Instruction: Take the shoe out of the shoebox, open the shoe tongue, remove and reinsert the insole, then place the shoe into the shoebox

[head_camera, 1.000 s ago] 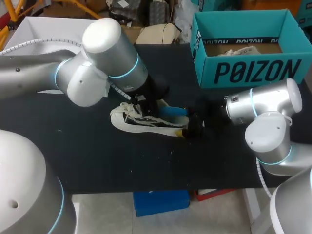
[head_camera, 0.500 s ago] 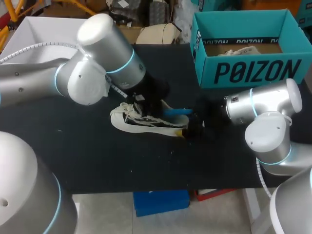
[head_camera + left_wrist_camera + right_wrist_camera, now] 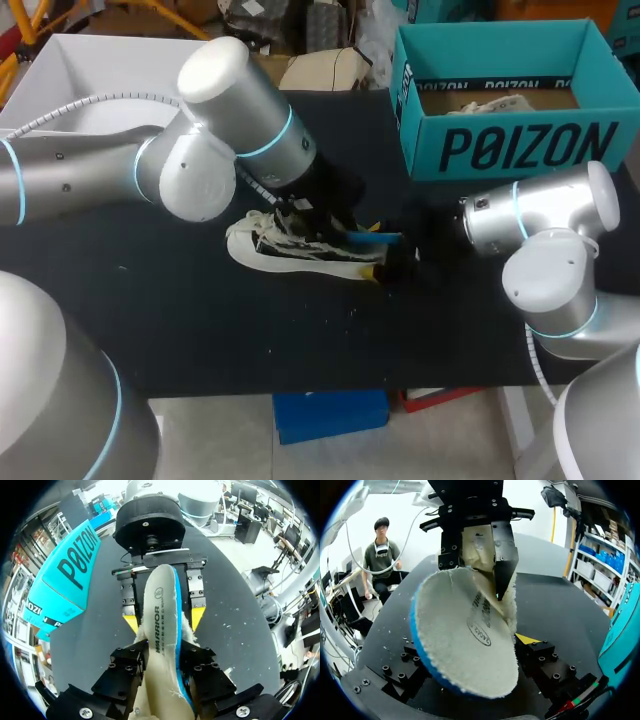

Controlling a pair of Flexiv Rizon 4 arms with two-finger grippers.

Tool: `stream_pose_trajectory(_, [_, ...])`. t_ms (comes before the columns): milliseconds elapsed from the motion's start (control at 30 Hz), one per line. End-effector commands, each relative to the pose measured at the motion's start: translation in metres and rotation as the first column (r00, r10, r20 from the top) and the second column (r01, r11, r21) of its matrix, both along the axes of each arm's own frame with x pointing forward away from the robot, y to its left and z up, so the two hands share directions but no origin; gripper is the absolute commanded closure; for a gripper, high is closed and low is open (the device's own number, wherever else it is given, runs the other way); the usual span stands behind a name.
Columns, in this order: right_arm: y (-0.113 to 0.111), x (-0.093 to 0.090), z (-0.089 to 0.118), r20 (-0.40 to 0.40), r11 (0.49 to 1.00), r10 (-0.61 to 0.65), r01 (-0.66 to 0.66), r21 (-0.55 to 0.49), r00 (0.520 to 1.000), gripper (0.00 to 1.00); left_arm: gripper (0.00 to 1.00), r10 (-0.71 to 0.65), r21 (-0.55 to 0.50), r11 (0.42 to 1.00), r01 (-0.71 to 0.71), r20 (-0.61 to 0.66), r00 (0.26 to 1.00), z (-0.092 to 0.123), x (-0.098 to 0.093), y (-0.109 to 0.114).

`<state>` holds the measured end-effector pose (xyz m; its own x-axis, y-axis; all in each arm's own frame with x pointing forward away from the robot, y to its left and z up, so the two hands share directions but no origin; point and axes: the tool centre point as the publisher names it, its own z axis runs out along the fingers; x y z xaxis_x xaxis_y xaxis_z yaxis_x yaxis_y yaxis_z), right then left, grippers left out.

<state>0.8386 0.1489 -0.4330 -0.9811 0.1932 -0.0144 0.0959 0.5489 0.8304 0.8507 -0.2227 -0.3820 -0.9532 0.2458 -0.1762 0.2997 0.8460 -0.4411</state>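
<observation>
L gripper on insole, nose-to-nose w/ R gripper

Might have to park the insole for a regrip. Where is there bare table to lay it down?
Widest bare stretch of black table: the front strip between the white shoe and the near edge. Also free: behind the shoe, beside the teal cardboard shoebox. Crowded at the heel, where left gripper, holding the cream blue-backed insole, meets right gripper.
</observation>
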Motion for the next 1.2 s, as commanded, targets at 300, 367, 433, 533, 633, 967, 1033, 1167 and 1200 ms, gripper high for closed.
stream_pose_trajectory(300, [0.002, 0.000, -0.003, 0.000, 1.000, -0.001, 0.001, 0.000, 1.000, 1.00, 0.64, -0.003, 0.014, 1.000, 0.002, 0.064, 0.998, 0.004, -0.001, -0.019])
stream_pose_trajectory(367, [0.002, 0.000, -0.003, 0.000, 1.000, -0.001, 0.001, 0.000, 1.000, 1.00, 0.65, -0.005, 0.015, 1.000, 0.004, 0.066, 0.998, 0.005, -0.002, -0.022])
stream_pose_trajectory(433, [0.002, 0.000, -0.003, 0.000, 1.000, -0.001, 0.001, 0.000, 1.000, 1.00, 0.68, -0.008, 0.012, 1.000, 0.007, 0.069, 0.998, 0.006, -0.002, -0.024])
stream_pose_trajectory(533, [0.002, 0.000, -0.003, 0.000, 1.000, -0.001, 0.001, 0.000, 1.000, 1.00, 0.94, -0.004, 0.010, 1.000, 0.003, 0.076, 0.997, 0.009, -0.002, -0.023])
stream_pose_trajectory(633, [0.002, 0.000, -0.003, 0.000, 1.000, -0.001, 0.001, 0.000, 1.000, 1.00, 1.00, 0.000, 0.021, 1.000, -0.002, 0.085, 0.996, 0.011, -0.004, -0.021])
stream_pose_trajectory(967, [0.002, 0.000, -0.003, 0.000, 1.000, -0.001, 0.001, 0.000, 1.000, 1.00, 1.00, -0.079, -0.065, 0.995, 0.082, 0.046, 0.996, 0.049, -0.032, -0.010])
stream_pose_trajectory(1033, [0.002, 0.000, -0.003, 0.000, 1.000, -0.001, 0.001, 0.000, 1.000, 1.00, 1.00, -0.080, -0.133, 0.988, 0.083, 0.028, 0.996, 0.065, -0.039, -0.006])
stream_pose_trajectory(1167, [0.002, 0.000, -0.003, 0.000, 1.000, -0.001, 0.001, 0.000, 1.000, 1.00, 1.00, -0.079, -0.259, 0.964, 0.067, -0.039, 0.996, 0.092, -0.045, -0.010])
stream_pose_trajectory(1200, [0.002, 0.000, -0.003, 0.000, 1.000, -0.001, 0.001, 0.000, 1.000, 1.00, 1.00, -0.080, -0.294, 0.954, 0.059, -0.061, 0.995, 0.102, -0.047, -0.014])
